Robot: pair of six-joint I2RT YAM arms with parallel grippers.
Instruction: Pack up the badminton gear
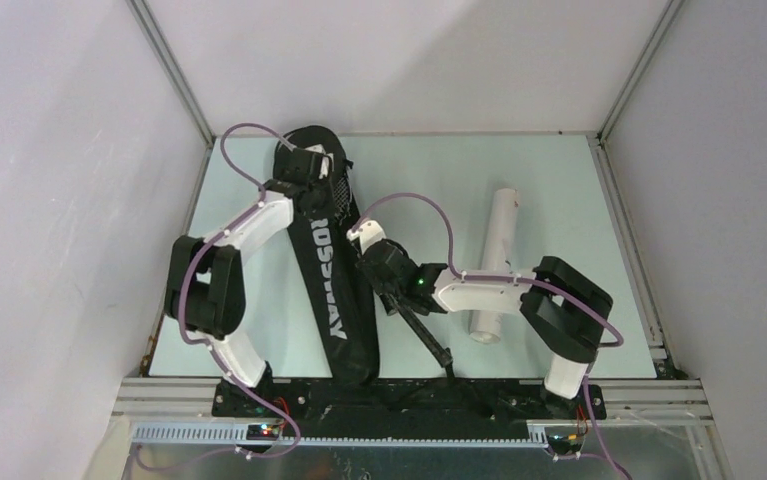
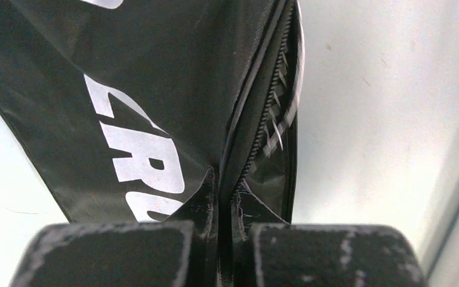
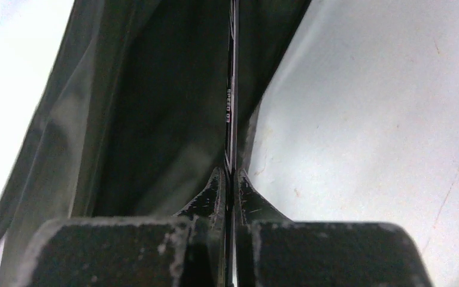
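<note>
Packing seems midway: left hand (image 2: 224, 194) pinches the racket bag (image 1: 331, 300) by its zipper edge near the tabletop's (image 1: 579, 200) far edge. Right hand (image 3: 230, 182) clamps a racket (image 3: 229, 101) entering it, and the white tube (image 1: 496, 250) lies unpacked toward the right edge.

Top camera looks down from behind; wrist cameras closely share the bag (image 2: 155, 72).
</note>
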